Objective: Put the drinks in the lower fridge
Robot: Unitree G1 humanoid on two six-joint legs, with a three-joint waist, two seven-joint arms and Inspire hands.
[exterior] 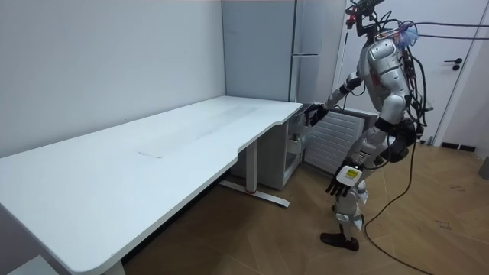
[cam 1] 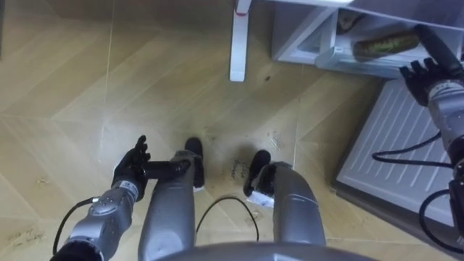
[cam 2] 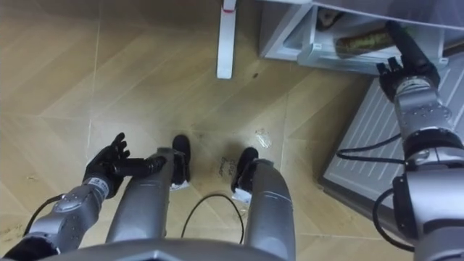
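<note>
The drink in play is an olive-brown bottle (cam 1: 433, 42), long and slim. In the left eye view the right hand's black thumb points up towards the open lower fridge (cam 1: 293, 40), and the hand holds nothing. The olive-brown bottle (cam 1: 384, 45) lies on its side on a white shelf inside that compartment, just beside the thumb's tip. Further back in the compartment sits something dark that I cannot make out. A ribbed white panel (cam 1: 395, 141) slopes down from the compartment on the robot's right, under the right forearm. The left hand (cam 1: 130, 170) hangs low beside the left leg over the wooden floor (cam 1: 87, 80), fingers relaxed and spread, holding nothing. A white bench leg (cam 1: 239, 40) stands on the floor left of the fridge. The right eye view shows the same layout: the olive-brown bottle flat on its shelf, the black thumb just right of it on the empty hand. In the room view the robot stands on the floor off the end of a long white bench (exterior: 153, 153). Its right arm is stretched towards the lower fridge at the bench's corner and its left arm hangs by the thigh.
</note>
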